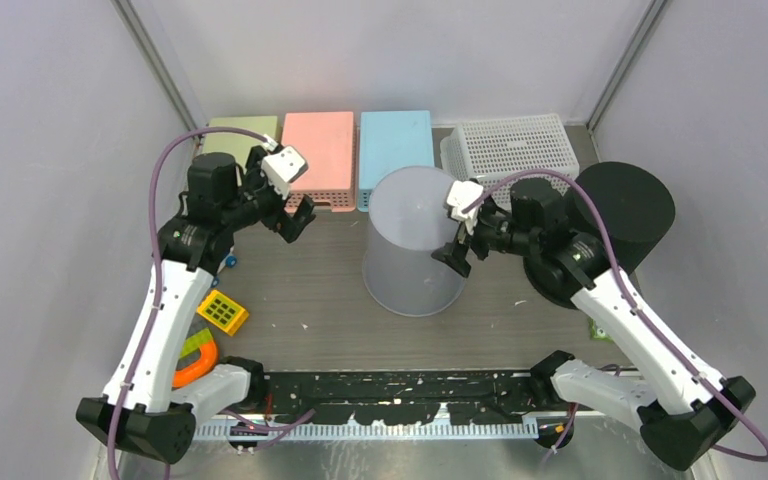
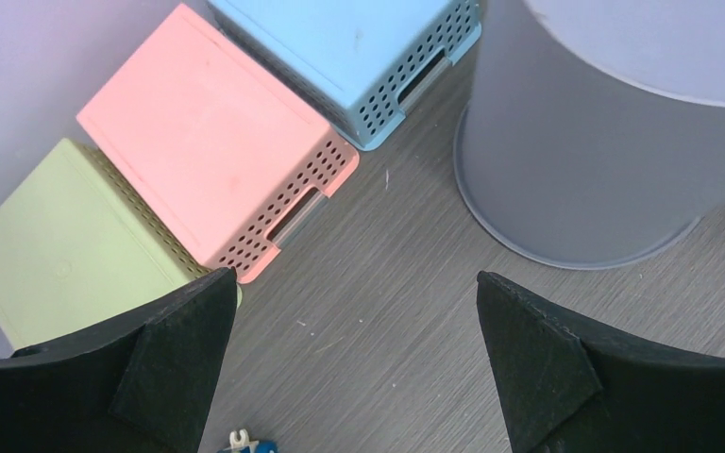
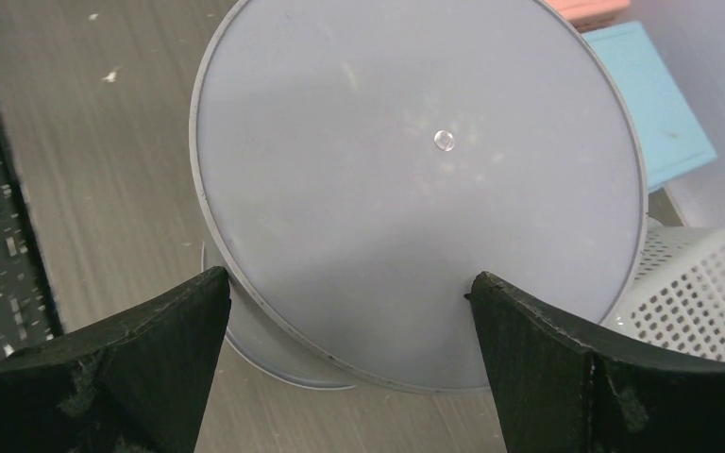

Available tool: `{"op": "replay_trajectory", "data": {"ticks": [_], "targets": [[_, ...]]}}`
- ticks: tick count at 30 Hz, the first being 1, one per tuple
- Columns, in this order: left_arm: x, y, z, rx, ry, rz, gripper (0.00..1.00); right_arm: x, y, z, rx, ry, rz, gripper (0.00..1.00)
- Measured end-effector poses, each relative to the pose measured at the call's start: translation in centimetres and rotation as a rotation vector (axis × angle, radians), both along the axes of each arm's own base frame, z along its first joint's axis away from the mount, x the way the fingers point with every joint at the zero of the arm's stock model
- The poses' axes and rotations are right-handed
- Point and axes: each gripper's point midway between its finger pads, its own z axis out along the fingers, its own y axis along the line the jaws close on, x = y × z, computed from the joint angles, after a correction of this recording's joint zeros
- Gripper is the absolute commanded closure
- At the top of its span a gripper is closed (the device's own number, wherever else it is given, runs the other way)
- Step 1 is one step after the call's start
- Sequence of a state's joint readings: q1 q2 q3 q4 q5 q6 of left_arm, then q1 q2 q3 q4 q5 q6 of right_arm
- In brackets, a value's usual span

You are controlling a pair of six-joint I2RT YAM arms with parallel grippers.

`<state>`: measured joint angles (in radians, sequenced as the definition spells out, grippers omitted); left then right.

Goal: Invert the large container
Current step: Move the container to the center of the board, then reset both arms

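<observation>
The large container [image 1: 412, 245] is a pale grey round tub in the middle of the table, standing with its closed flat face up and its wider rim on the wood. The right wrist view looks down on that flat face [image 3: 415, 170]. My right gripper [image 1: 457, 235] [image 3: 347, 276] hangs open just above the tub's right edge, with both fingers apart from it. My left gripper [image 1: 282, 200] [image 2: 356, 276] is open over bare table to the left of the container [image 2: 604, 160], holding nothing.
Green [image 1: 242, 135], pink [image 1: 318, 155] and blue [image 1: 395, 150] perforated bins line the back edge, beside a white mesh basket [image 1: 510, 145]. A black round tub stands at the right. A yellow block [image 1: 222, 312] and an orange-green piece [image 1: 195, 360] lie near the left arm.
</observation>
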<state>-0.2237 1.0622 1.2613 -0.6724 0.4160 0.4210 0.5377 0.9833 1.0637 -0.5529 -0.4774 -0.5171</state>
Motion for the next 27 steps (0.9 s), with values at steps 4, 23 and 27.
{"op": "replay_trajectory", "data": {"ticks": [4,23,27], "targets": [[-0.4,-0.1,0.7,-0.011,-0.022,-0.006,0.00,2.4,0.3,0.4,-0.008,-0.028,-0.063,0.00],[-5.3,-1.2,0.2,-0.022,0.039,-0.161,0.00,-7.0,-2.0,7.7,0.025,0.028,0.106,0.00],[-8.2,-1.9,-0.1,-0.042,0.079,-0.251,0.00,-12.0,-3.6,8.4,0.058,0.017,0.192,0.00]]}}
